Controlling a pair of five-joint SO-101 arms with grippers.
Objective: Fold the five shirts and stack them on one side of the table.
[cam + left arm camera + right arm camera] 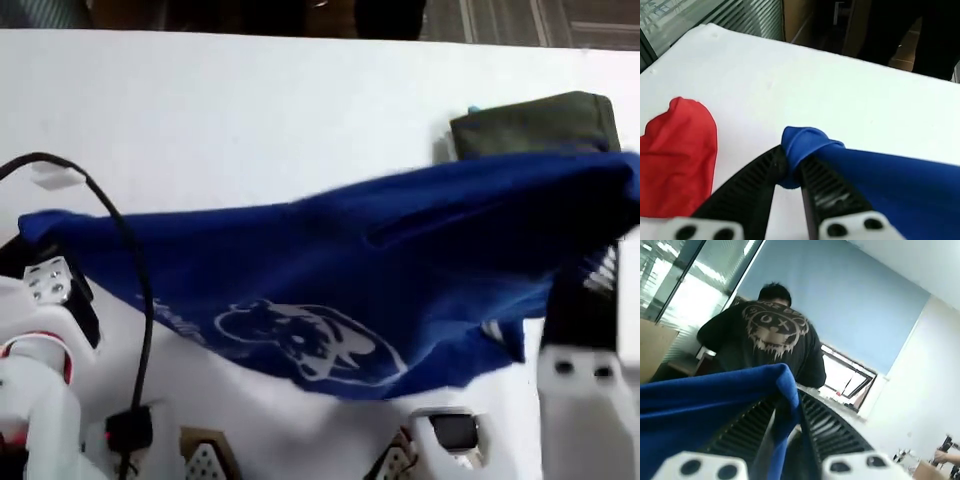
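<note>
one blue shirt [400, 260] pinched by left gripper [792, 167] and right gripper [789, 402]

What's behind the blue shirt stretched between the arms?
A folded dark green shirt lies on the white table, with a teal sliver at its corner. The stretched blue printed shirt hides its near edge and the table beneath.

Overhead, two wrist close-ups; shared shirt [400, 260]
</note>
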